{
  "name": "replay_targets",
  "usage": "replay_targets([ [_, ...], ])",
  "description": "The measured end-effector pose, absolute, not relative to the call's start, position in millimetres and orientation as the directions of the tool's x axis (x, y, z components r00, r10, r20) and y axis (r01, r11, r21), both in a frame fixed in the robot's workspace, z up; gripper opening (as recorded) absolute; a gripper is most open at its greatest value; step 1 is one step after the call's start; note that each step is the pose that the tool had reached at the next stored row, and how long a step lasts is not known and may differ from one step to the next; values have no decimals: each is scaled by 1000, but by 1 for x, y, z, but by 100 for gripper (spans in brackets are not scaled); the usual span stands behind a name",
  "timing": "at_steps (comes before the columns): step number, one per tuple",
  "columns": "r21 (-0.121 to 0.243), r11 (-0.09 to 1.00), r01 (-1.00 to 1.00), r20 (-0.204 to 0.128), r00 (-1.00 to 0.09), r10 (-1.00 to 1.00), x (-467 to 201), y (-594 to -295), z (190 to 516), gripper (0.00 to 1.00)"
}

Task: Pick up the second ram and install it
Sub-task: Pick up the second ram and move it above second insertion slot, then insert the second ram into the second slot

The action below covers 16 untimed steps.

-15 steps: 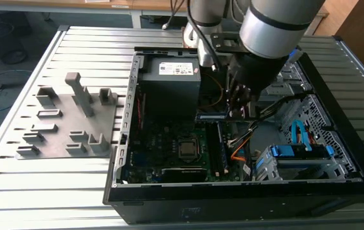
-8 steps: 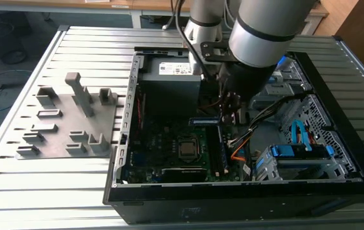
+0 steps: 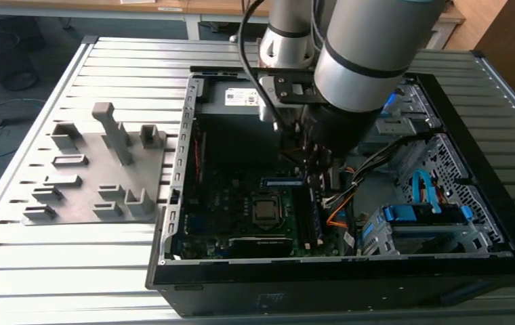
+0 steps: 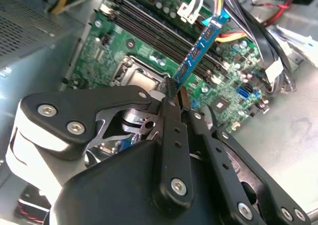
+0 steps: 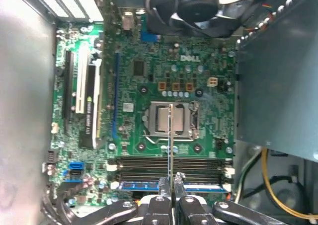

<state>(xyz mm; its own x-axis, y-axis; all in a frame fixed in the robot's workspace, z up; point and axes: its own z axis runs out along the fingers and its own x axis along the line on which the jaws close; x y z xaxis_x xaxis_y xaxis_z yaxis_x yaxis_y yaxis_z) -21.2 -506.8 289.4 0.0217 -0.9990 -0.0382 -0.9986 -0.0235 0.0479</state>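
One gripper [image 4: 176,95] is pinching the second ram [image 4: 197,50] by its end between pressed-in fingers, holding the blue stick tilted just above the green motherboard [image 5: 149,76] inside the open computer case [image 3: 178,183]

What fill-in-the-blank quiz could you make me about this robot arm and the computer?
The gripper is shut on the second ram, a ____ stick. The ram is held above the ____ motherboard. The grey fixture lies to the exterior view's ____ of the computer case.
Missing words: blue; green; left.
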Motion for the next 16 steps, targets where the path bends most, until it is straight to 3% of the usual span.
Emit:
replay_targets([
  [16,48,-24,-999,-38,22,-999,-24,-517,288,14],
])
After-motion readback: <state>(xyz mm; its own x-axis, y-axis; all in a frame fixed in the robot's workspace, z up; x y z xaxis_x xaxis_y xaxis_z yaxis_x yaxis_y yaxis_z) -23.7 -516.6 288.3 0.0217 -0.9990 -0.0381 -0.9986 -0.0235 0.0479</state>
